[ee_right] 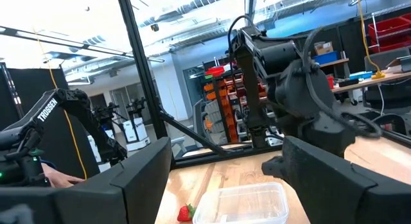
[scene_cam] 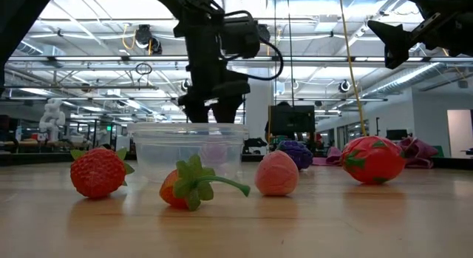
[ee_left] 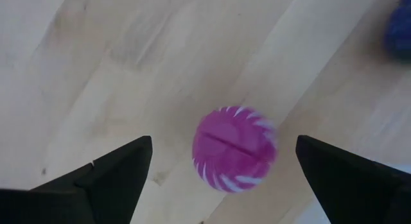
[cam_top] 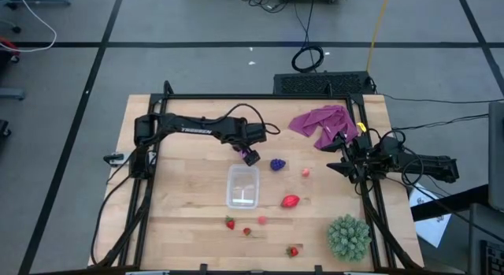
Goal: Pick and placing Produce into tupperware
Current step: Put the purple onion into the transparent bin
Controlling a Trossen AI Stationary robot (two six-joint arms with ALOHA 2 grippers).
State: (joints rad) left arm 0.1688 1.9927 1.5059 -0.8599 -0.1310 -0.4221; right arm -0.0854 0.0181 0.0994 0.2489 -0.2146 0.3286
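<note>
Left claw spread wide over round purple-pink white-streaked toy fruit lying on wooden desk, just behind clear rectangular plastic tupperware. Right claw parted, raised at desk's right edge; fingertips visible.

Round piece is showing magenta with white streaks fanning around its rim (pattern legible only in left wrist view). Grape bunch is reading dark purple. Largest fruit is showing red with green leaves; strawberries red, green-stemmed. Tupperware is appearing clear. Counter is showing pale wood grain. Cloth purple-pink.
</note>
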